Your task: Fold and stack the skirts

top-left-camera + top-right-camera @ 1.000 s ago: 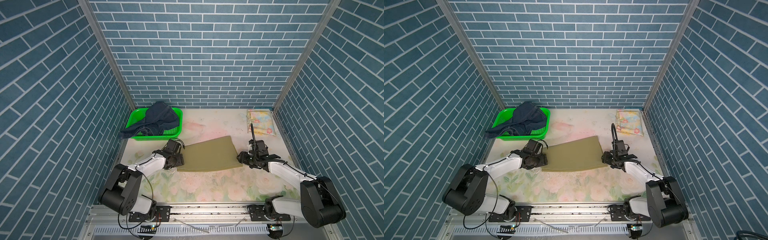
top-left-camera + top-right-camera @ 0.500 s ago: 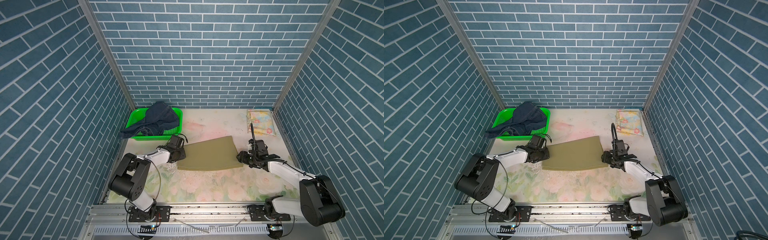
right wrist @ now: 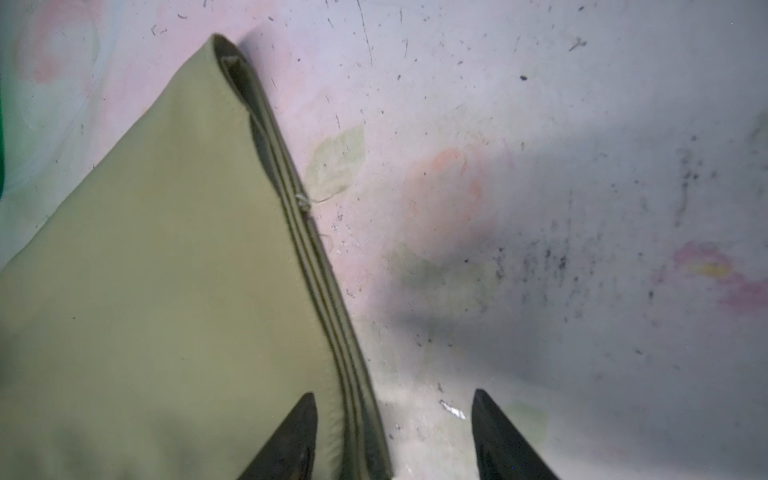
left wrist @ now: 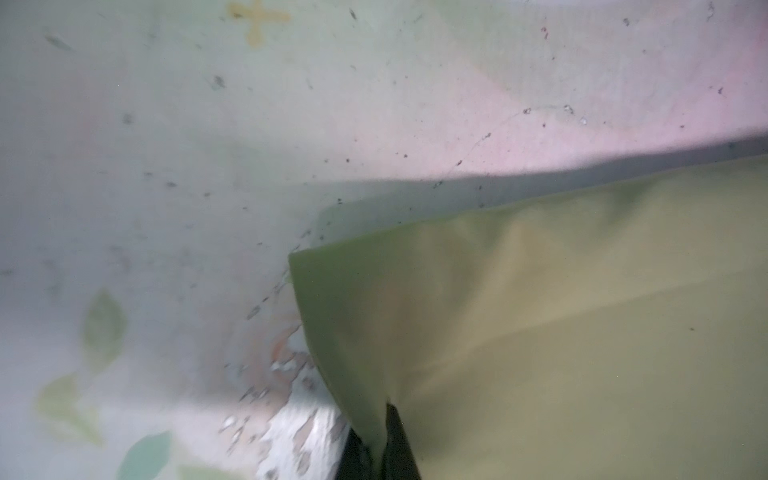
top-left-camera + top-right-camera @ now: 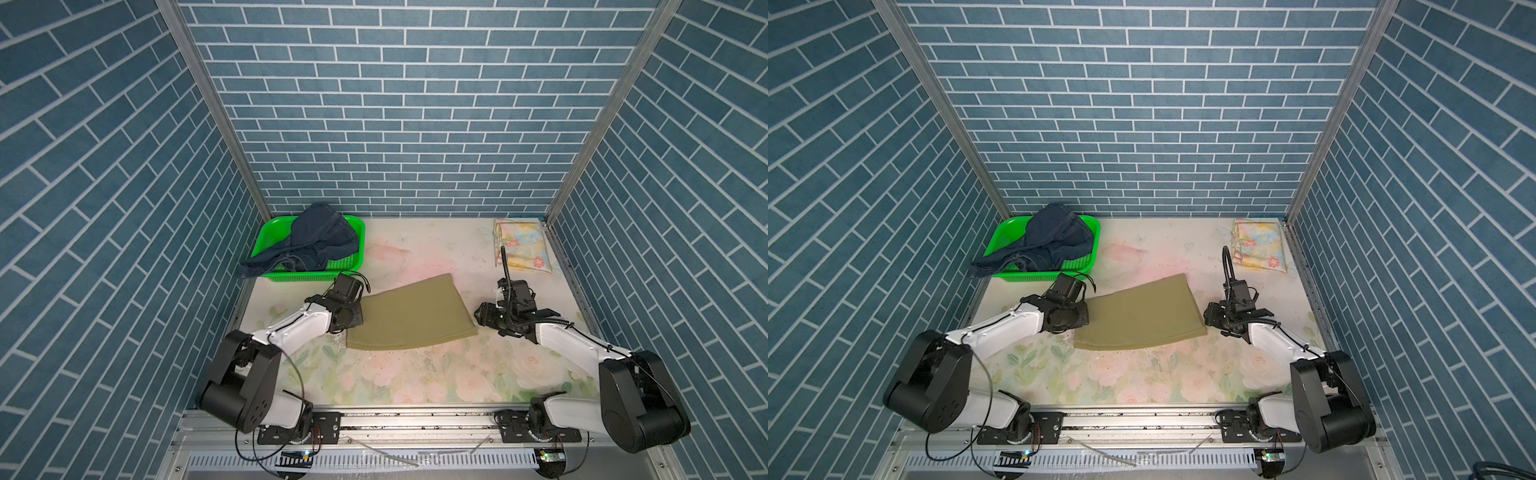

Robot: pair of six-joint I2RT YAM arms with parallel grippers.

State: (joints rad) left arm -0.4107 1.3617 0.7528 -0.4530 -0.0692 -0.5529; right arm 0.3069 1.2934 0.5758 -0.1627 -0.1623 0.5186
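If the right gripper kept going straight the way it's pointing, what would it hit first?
Probably the folded olive-khaki cloth skirt: its layered edge lies between the jaws of the open right gripper, though its height above the cloth is unclear.

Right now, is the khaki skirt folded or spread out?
Folded. The khaki skirt lies as a compact panel, and the right wrist view shows several layers stacked along its edge.

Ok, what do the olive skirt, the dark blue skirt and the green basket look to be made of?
The olive skirt: thin matte woven cloth, maybe a cotton blend; it lies flat, with stitched layered hems in the right wrist view. The dark blue skirt: apparently denim; heavy folds, paler seam lines. The basket: glossy moulded plastic, perforated walls.
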